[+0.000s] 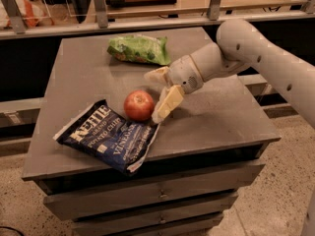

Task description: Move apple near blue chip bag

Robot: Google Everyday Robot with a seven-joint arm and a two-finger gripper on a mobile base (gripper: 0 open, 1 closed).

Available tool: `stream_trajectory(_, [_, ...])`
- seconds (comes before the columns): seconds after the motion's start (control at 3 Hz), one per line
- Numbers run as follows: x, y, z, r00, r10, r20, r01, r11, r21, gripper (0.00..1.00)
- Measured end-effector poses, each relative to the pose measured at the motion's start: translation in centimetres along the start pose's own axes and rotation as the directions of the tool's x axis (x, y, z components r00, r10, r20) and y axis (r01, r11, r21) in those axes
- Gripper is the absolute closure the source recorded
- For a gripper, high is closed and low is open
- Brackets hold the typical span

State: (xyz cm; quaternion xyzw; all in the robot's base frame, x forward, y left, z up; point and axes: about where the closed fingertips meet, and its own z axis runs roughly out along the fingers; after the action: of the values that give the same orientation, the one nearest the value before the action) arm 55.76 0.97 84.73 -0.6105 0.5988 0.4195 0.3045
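Fingers (169, 102) spread beside apple (139, 105); blue chip bag (109, 135) lies diagonally.

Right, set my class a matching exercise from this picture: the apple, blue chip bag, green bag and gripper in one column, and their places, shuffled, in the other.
Column one
1. apple
2. blue chip bag
3. green bag
4. gripper

Column two
A. near the far edge of the table
B. lying flat at the front left
C. open, just right of the apple
D. red and round, by the blue chip bag's far edge

Pairs: 1-D, 2-B, 3-A, 4-C.
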Motion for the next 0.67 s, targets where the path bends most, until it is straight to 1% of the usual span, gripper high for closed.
stream_trajectory(0.33, [-0.6,-0.5,-2.5,1.0,-0.011,-0.011,0.012,0.9976,0.068,0.0])
stream_trajectory(0.67, [-1.1,-0.8,-5.7,0.999,-0.023,-0.03,0.028,0.9866,0.161,0.0])
